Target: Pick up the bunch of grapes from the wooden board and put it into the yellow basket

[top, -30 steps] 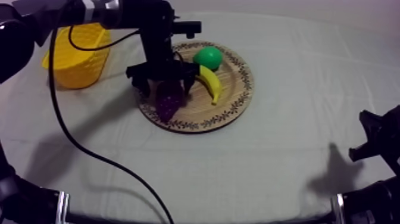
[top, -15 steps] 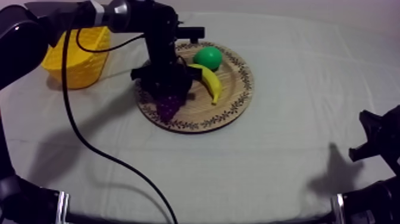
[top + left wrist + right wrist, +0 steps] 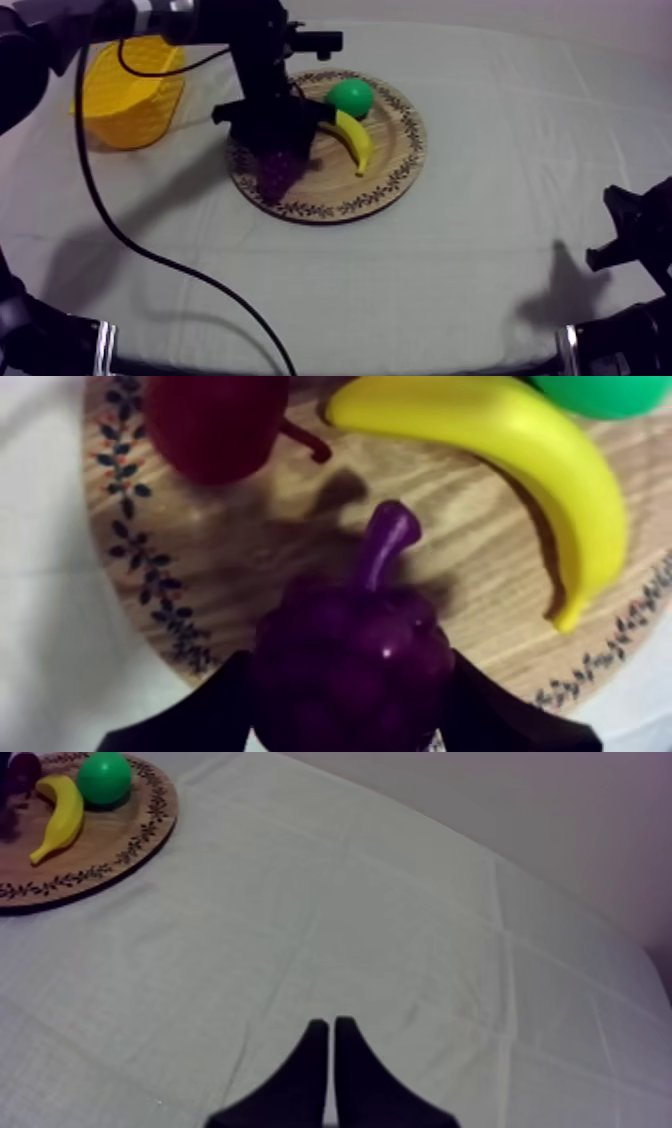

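Grey-white cloth (image 3: 480, 290) over the whole table, creased, bare ahead of the right jaws. Next in size, round wooden board (image 3: 390, 160) with its patterned rim, directly beneath the left jaws. Then yellow basket (image 3: 125, 95), well apart from those jaws, off past the board's rim on the cloth. Left gripper (image 3: 282, 148) reaching down over the board; from the wrist, black fingers (image 3: 200, 711) pressed to either flank of the bunch of grapes (image 3: 350, 661), closed round it and holding. Right gripper (image 3: 331, 1052) low at its own side, fingers together in a narrow wedge, gripping nothing, far from the board. Banana (image 3: 520, 466) just beyond the left jaws on the stem side, apart from the bunch. Round green fruit (image 3: 349, 97) past the banana, farther from the jaws. Small red fruit (image 3: 205, 421) ahead of the jaws on the other side of the stem, near the rim. Step in hand, by the look of it: grasp made, lift about to begin or barely begun; hard to tell whether clear of the wood. Needed next, probably: a straight rise clear of banana and red fruit, then a sideways carry across the rim to above the basket, and only there a parting of the fingers.
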Tool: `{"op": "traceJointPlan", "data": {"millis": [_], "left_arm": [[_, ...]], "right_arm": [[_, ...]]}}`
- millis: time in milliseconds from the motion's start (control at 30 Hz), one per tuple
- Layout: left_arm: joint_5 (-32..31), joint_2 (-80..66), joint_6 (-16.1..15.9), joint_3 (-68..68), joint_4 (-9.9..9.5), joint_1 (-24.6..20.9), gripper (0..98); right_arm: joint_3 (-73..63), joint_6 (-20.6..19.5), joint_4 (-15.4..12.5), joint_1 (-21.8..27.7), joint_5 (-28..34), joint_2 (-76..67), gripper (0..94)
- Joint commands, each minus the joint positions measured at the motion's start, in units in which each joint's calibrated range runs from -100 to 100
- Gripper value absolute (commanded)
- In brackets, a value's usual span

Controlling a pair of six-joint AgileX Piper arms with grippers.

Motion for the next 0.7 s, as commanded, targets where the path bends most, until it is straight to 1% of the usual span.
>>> {"op": "traceJointPlan", "data": {"millis": [0,167,433,567,667], "left_arm": [[0.5,-4.1,-0.3,0.1,-0.28,0.1,53.0],[3.0,-12.0,-0.8,0.4,-1.34,0.6,53.6],[10.0,-20.7,-0.3,-3.3,-3.51,2.0,54.8],[11.3,-22.8,-0.5,-4.6,-3.95,2.2,55.1],[11.6,-23.5,-1.0,-4.6,-4.15,1.3,55.3]], "right_arm": [[0.0,0.0,0.0,0.0,0.0,0.0,0.3],[0.0,0.0,0.0,0.0,0.0,0.0,0.3],[0.0,0.0,0.0,0.0,0.0,0.0,0.3],[0.0,0.0,0.0,0.0,0.0,0.0,0.3],[0.0,0.0,0.0,0.0,0.0,0.0,0.3]]}}
